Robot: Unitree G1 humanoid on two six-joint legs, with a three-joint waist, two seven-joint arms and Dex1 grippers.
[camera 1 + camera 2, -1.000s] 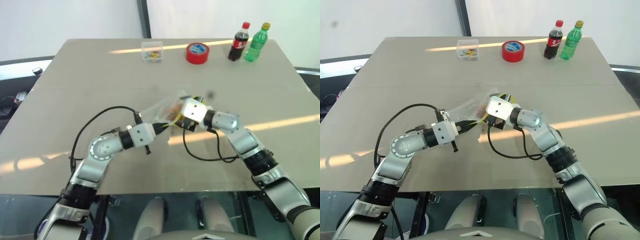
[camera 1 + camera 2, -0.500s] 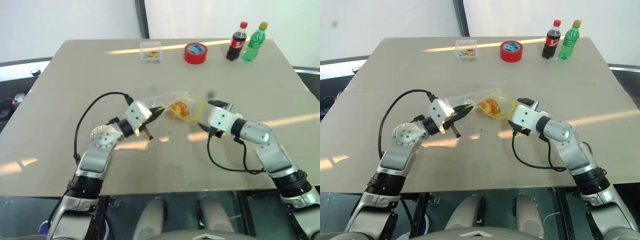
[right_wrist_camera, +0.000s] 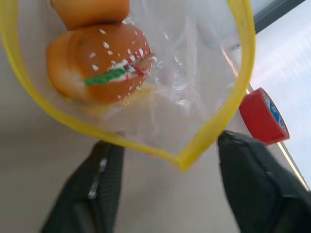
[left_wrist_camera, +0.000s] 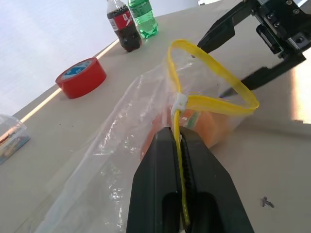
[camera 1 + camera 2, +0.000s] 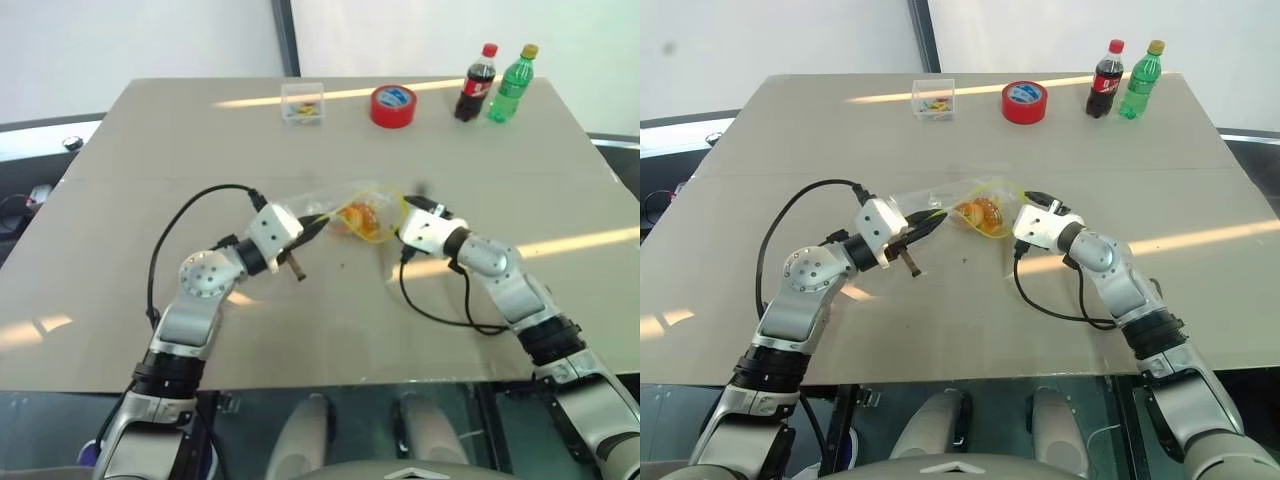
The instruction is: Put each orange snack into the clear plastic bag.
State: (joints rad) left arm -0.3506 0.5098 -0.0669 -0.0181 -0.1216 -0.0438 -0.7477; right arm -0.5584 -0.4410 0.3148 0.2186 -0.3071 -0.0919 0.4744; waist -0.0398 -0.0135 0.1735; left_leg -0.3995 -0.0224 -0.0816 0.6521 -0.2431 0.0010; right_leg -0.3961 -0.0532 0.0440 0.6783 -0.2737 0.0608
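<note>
Left gripper [image 4: 181, 145]: jaws clamped on the yellow seal strip of the clear plastic bag [image 5: 335, 212].
Right gripper [image 3: 165, 189]: jaws apart, straddling the far corner of the bag's open mouth, gripping nothing.
Orange snacks [image 3: 99, 63]: both inside the bag, near its mouth, mid-tabletop [image 5: 130, 180].
Far edge: small clear box [image 5: 302, 103], red tape roll [image 5: 394, 106], cola bottle [image 5: 477, 83], green bottle [image 5: 512, 84].

Small clear box [image 5: 302, 103], red tape roll [image 5: 394, 106], cola bottle [image 5: 478, 83], green bottle [image 5: 512, 84] along the table's [image 5: 120, 200] far edge.
</note>
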